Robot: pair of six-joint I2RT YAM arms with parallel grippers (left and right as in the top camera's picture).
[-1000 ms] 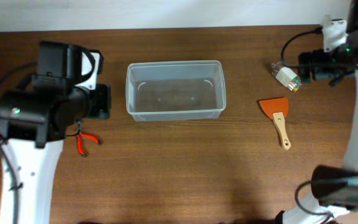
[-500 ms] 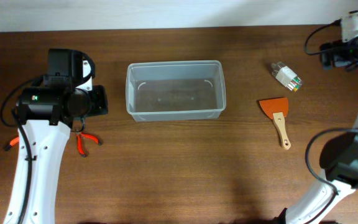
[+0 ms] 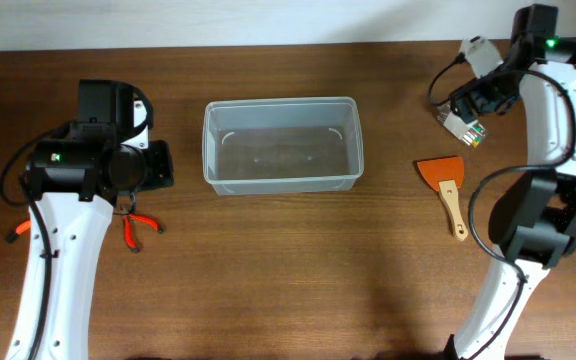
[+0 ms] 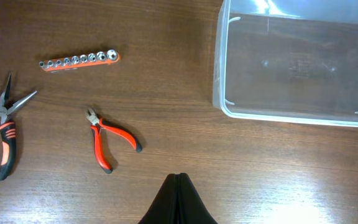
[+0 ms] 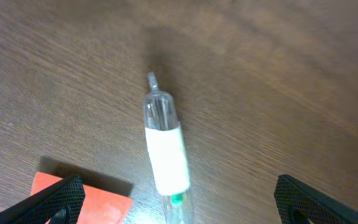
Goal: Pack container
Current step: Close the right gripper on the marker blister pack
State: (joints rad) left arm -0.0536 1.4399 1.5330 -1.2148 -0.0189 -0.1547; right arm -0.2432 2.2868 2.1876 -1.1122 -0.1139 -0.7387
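The container (image 3: pixel 283 145) is a clear plastic bin at the table's middle back; nothing shows inside it. Its left part shows in the left wrist view (image 4: pixel 297 62). My left gripper (image 3: pixel 160 165) hovers left of the bin and is shut and empty (image 4: pixel 178 182). My right gripper (image 3: pixel 468 98) is open wide (image 5: pixel 179 205) above a small clear case with a white label (image 5: pixel 165 149) at the back right (image 3: pixel 462 124). An orange scraper with a wooden handle (image 3: pixel 446 190) lies in front of the case; its blade corner shows by my right gripper's fingertip.
Red-handled cutters (image 4: pixel 107 140) (image 3: pixel 138 228) lie below my left arm. Needle-nose pliers (image 4: pixel 4 134) and an orange rail of sockets (image 4: pixel 79 60) lie further left. The table's back edge runs close behind the bin.
My right gripper swung out to the far right edge, then back left over the clear case. My left arm pulled back slightly at first, then held still.
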